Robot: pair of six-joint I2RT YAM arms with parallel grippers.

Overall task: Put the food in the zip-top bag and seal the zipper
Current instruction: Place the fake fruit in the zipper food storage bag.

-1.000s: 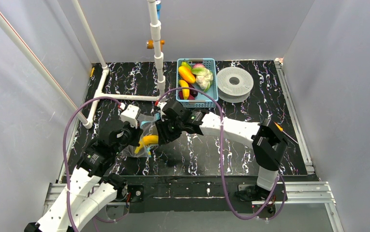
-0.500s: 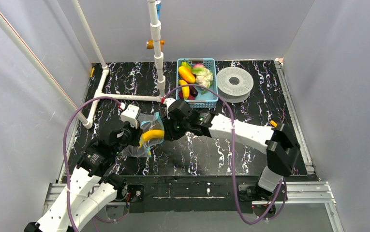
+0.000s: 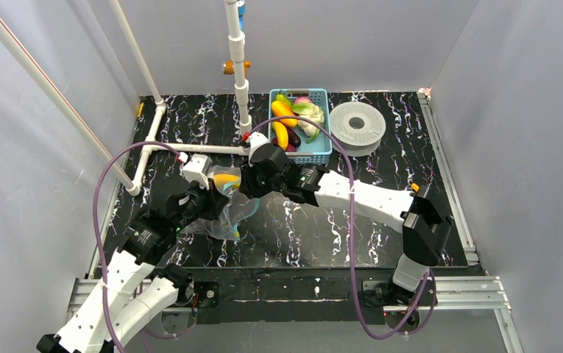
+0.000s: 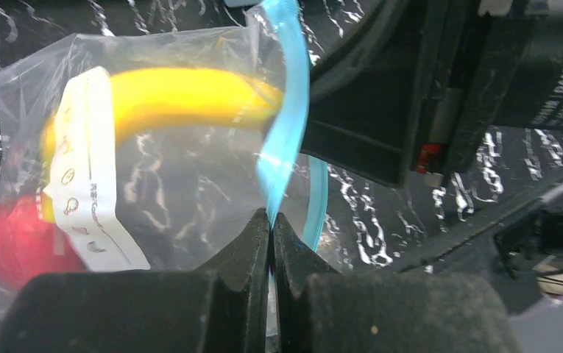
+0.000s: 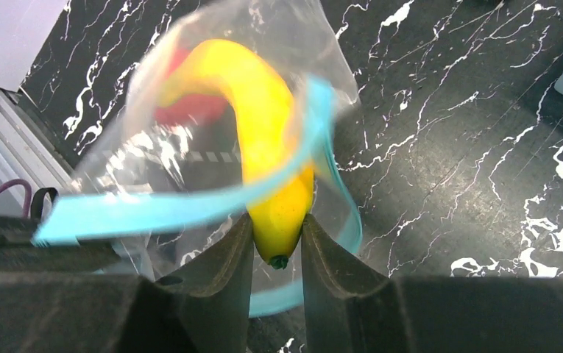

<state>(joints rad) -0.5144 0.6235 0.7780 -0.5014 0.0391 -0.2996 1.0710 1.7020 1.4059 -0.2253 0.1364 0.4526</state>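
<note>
Got left gripper (image 4: 271, 243) pinched tight on zipper (image 4: 287, 110), fingers together with the blue strip nipped between the tips. Got right gripper (image 5: 277, 224) clamped on banana (image 5: 252, 103) at its dark-tipped end, jaws partly apart with one finger on each side, rest of the fruit through the mouth and inside bag (image 4: 182, 198). Seeing zipper unsealed, looped open around the banana in right wrist view. Also seeing apple (image 4: 6, 239) at the bag's closed end, partly behind white label (image 4: 90, 169), just under the banana's far tip. From the top: bag held between the two grippers, left of centre on worktop (image 3: 300, 235), nearer the left edge than the right, about midway front to back. Can't tell whether the bag's bottom touches the worktop. At back edge, centre: basket (image 3: 300, 92) holding second banana (image 3: 281, 135), cauliflower (image 3: 312, 119), eggplant (image 3: 294, 138), plus orange piece (image 3: 284, 112) and pinkish piece (image 3: 302, 100), both too small to identify. Just right of basket: white spool (image 3: 357, 125), lying flat. Toward back-left corner: pipe frame (image 3: 204, 148) flat on the worktop, with upright pipe (image 3: 238, 66) just left of basket.
</note>
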